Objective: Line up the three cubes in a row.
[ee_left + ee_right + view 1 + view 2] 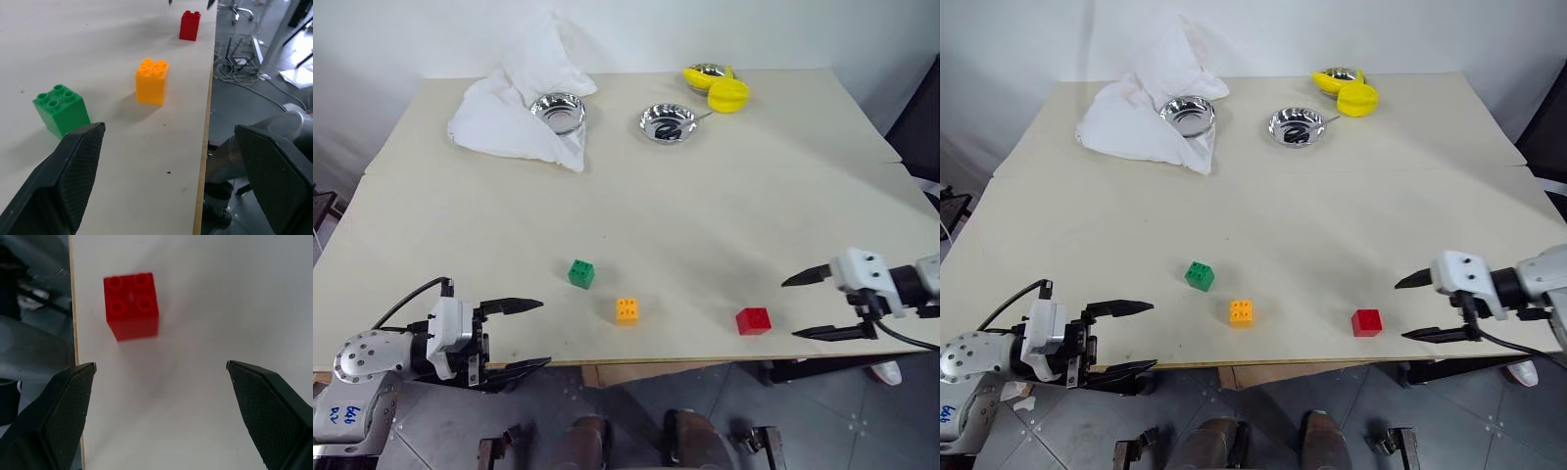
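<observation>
Three studded cubes sit apart near the table's front edge: a green cube [581, 273] on the left, an orange-yellow cube [627, 310] in the middle, and a red cube [753, 320] on the right, close to the edge. My left gripper [530, 334] is open at the front left, straddling the table edge, left of the green cube [61, 109]. My right gripper [795, 306] is open just right of the red cube [131, 305], its fingers pointing toward it without touching.
At the far side lie a crumpled white cloth [519, 108] partly around a steel bowl [559, 111], a second steel bowl [669, 122], and yellow lemon-shaped objects [727, 95] by a third bowl [706, 72]. The table's front edge [656, 360] runs just below the cubes.
</observation>
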Controlling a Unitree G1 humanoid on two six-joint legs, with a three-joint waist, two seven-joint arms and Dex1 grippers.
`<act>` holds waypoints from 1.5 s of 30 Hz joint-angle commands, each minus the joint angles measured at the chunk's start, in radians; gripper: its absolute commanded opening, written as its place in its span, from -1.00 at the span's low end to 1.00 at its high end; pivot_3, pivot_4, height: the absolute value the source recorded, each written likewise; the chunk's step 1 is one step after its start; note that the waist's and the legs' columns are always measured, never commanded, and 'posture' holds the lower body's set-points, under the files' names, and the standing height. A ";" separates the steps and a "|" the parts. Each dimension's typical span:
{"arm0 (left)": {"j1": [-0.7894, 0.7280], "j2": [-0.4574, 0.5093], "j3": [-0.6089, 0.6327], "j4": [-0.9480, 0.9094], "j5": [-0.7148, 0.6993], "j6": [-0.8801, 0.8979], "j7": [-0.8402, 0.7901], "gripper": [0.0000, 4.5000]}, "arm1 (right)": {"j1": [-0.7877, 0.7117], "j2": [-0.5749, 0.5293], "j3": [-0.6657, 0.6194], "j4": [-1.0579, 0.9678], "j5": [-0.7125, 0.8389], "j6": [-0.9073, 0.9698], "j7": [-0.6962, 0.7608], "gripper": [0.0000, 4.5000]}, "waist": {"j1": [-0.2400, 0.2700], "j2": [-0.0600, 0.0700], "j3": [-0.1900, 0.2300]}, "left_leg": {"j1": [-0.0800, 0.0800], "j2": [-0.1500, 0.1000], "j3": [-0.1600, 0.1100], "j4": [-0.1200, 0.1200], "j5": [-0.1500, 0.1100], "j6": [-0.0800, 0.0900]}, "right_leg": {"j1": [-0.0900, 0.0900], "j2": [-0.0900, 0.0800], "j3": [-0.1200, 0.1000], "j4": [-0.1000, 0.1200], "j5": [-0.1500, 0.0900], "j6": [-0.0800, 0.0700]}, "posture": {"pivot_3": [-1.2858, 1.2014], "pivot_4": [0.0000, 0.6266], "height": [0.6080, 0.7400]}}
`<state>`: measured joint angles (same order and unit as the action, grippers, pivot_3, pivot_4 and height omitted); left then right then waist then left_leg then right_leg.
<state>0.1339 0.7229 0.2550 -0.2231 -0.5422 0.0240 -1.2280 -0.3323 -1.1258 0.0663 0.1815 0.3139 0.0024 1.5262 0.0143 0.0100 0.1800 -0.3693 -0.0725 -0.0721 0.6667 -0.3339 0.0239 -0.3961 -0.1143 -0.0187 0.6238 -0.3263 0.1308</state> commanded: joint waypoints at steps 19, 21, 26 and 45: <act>-0.010 0.001 0.011 -0.020 0.004 -0.015 0.056 1.00 | -0.053 0.114 0.023 0.015 -0.017 -0.046 0.044 -0.35 | 0.006 0.000 0.000 | 0.000 0.000 0.000 0.001 0.000 0.000 | 0.000 0.000 -0.001 0.001 0.000 0.000 | 0.03 -0.52 1.00; -0.019 -0.006 0.019 -0.013 -0.001 -0.014 0.069 1.00 | -0.115 0.133 0.035 0.067 -0.028 -0.057 0.063 -0.35 | 0.003 0.000 0.000 | 0.000 0.000 0.000 0.001 0.000 0.000 | 0.000 0.000 -0.001 0.001 0.000 0.000 | 0.03 -0.52 1.00; -0.051 -0.012 0.030 0.025 -0.007 -0.019 0.081 1.00 | -0.389 0.237 0.142 0.330 -0.131 -0.157 0.088 -0.35 | -0.017 0.000 0.000 | 0.001 0.000 0.000 0.000 0.000 0.000 | 0.000 0.000 -0.001 0.002 0.000 0.000 | 0.03 -0.52 1.00; -0.028 -0.028 0.045 -0.011 -0.020 -0.011 0.121 1.00 | -0.758 0.499 0.228 0.892 -0.340 -0.392 0.064 -0.35 | -0.045 -0.001 0.000 | 0.000 0.000 0.000 0.000 0.000 -0.001 | -0.002 0.001 -0.002 0.004 0.000 0.000 | 0.03 -0.52 1.00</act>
<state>0.0953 0.6989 0.2742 -0.1953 -0.5459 0.0210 -1.1146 -1.0768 -0.6251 0.3063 1.0638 -0.0097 -0.3714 1.5552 -0.0307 0.0093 0.1802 -0.3691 -0.0726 -0.0725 0.6676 -0.3341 0.0232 -0.3983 -0.1137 -0.0208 0.6279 -0.3263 0.1308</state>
